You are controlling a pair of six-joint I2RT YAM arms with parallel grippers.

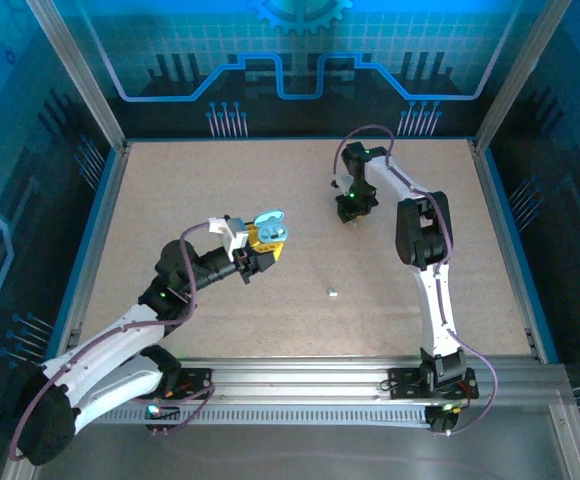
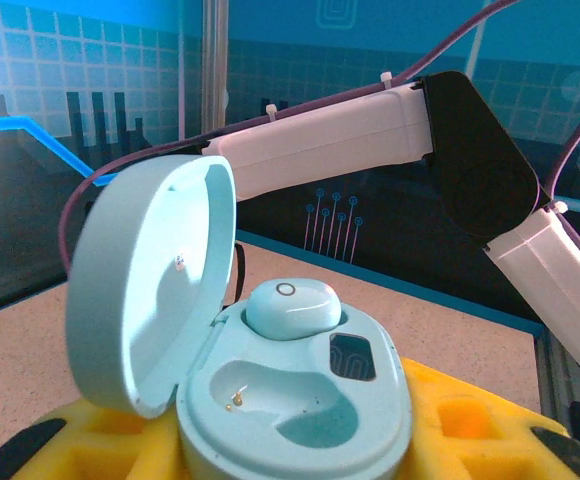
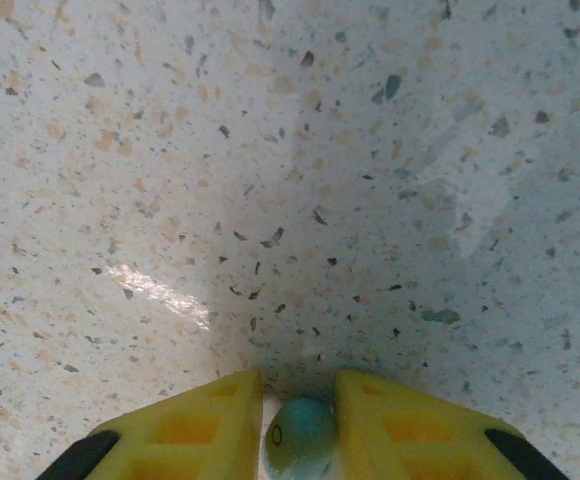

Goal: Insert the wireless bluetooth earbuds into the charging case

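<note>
Top: your left gripper [image 1: 263,240] clasps the open case [image 1: 270,220] | a loose earbud [image 1: 331,293] lies apart, right of it and nearer | Left wrist: one earbud [image 2: 292,305] sits in the case's [image 2: 300,425] far slot | Right wrist: your right gripper [image 3: 298,385] pinches another earbud [image 3: 300,440] between its fingertips.

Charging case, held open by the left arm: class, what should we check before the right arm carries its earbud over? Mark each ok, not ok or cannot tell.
1. Lid up on the charging case: ok.
2. Empty slot free beside the seated earbud: ok.
3. Left gripper clamps the case: ok.
4. Right gripper shut on the held earbud: ok.
5. Held earbud turned to match the slot: cannot tell.
6. Small pale piece on the table is another earbud: cannot tell.
</note>
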